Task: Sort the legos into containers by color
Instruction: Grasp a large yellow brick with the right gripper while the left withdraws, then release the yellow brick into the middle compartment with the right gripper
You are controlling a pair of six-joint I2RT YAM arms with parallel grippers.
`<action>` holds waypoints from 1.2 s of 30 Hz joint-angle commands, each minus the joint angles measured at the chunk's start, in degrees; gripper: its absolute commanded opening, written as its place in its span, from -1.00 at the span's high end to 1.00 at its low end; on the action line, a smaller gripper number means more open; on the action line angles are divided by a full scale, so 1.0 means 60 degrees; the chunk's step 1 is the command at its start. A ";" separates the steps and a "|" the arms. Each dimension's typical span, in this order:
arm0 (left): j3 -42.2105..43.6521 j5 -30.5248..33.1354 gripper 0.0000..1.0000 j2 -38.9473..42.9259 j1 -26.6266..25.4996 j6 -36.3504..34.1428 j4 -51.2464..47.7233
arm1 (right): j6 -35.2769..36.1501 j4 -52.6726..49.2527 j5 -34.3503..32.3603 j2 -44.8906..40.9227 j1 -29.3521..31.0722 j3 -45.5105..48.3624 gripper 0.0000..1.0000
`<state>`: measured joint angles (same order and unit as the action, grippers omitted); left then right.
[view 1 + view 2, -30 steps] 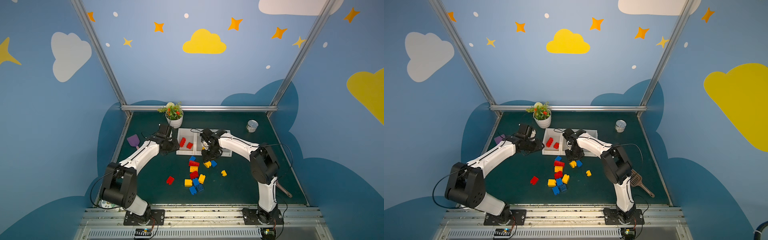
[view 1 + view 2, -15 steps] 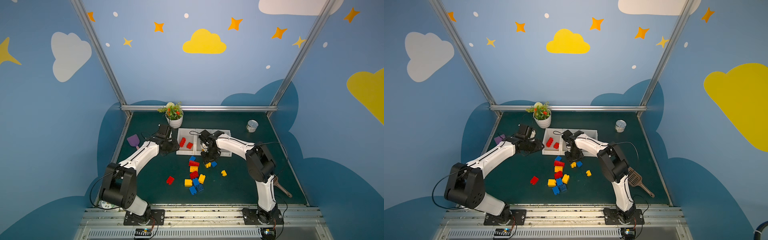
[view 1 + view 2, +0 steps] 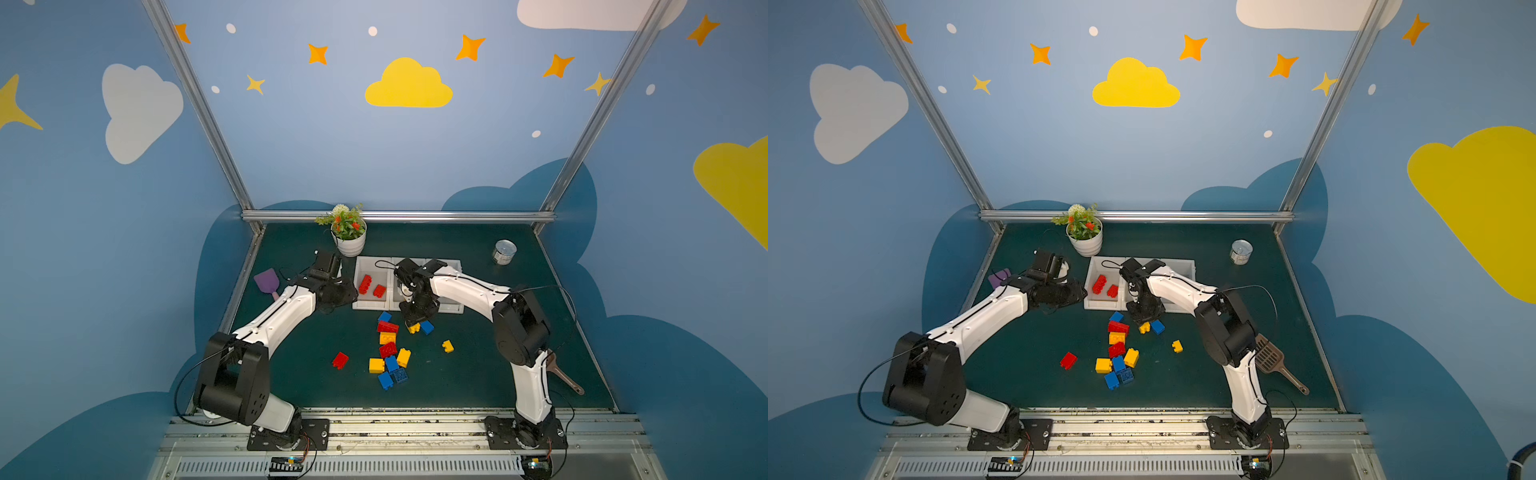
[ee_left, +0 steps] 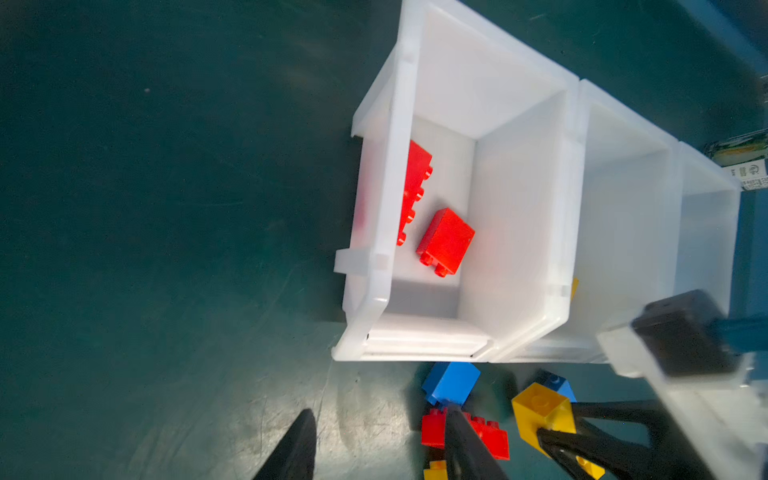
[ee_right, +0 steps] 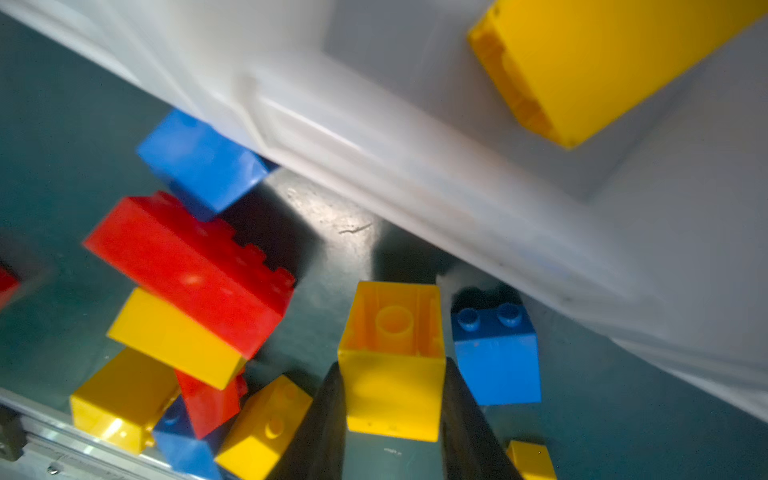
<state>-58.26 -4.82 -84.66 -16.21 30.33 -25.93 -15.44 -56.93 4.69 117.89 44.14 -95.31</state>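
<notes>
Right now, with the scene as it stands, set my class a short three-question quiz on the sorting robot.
1. True or false: the right pincer is shut on a blue brick.
2. How many red bricks lie in the bin nearest the left pincer? A one, B two, C four.
3. Fill in: the left pincer is ____ and empty.
Key: 1 false, it grips a yellow brick; 2 B; 3 open.
</notes>
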 commanded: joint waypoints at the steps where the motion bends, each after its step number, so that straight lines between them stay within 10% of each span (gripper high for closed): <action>1: 0.0418 0.0103 -0.02 0.0385 0.0036 0.0296 0.0231 | 0.0676 -0.0660 -0.0192 -0.0329 -0.0205 -0.1217 0.52; 20: 0.1843 0.0177 -0.03 0.1460 0.0036 0.0953 0.0808 | 0.1036 -0.1428 0.0536 0.1825 -0.1160 -0.4636 0.45; 26: 0.1856 0.0085 -0.03 0.1425 0.0025 0.0949 0.0844 | 0.1006 -0.1486 0.0537 0.1784 -0.1120 -0.4651 -0.09; 36: 0.1919 0.0022 -0.05 0.1513 0.0011 0.0929 0.0853 | 0.0993 -0.1494 0.0539 0.1601 -0.1116 -0.4575 -0.17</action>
<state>-47.35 -4.14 -76.49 -16.14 36.05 -21.32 -9.76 -64.53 7.57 129.34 37.28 -121.82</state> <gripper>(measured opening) 0.521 0.586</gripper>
